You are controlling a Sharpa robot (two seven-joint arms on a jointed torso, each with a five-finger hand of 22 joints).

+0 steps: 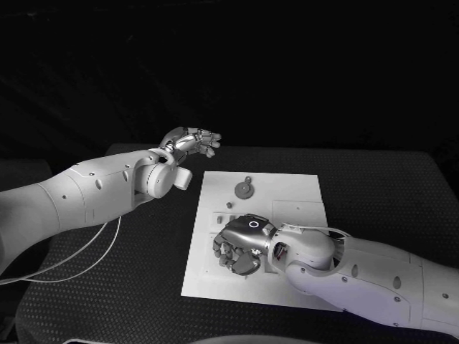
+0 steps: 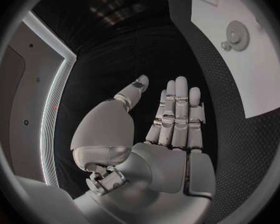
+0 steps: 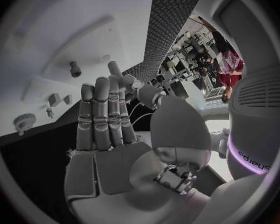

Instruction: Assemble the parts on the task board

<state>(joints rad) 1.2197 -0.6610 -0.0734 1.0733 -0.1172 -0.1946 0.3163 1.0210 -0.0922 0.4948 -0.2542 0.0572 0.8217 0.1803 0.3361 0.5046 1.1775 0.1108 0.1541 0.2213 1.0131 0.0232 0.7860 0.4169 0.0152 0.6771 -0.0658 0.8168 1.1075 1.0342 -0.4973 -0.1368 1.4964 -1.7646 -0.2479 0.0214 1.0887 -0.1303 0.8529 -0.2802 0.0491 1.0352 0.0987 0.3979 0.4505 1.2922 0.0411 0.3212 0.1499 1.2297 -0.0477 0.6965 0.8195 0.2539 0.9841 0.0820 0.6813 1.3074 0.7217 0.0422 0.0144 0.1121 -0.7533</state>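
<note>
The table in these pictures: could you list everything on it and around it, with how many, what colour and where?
Table: one, black, under everything.
Task board: one, white plate, middle of the table.
Gear part: one, grey, round and toothed, on the board's far end; also in the left wrist view.
Small parts: several, grey, on the board near its left edge; exact count too small to tell.
Cables: two, white, hanging under the left arm.
Left hand: one, silver, raised beyond the board's far left corner, holding nothing.
Right hand: one, silver, low over the near part of the board, nothing visibly held.
</note>
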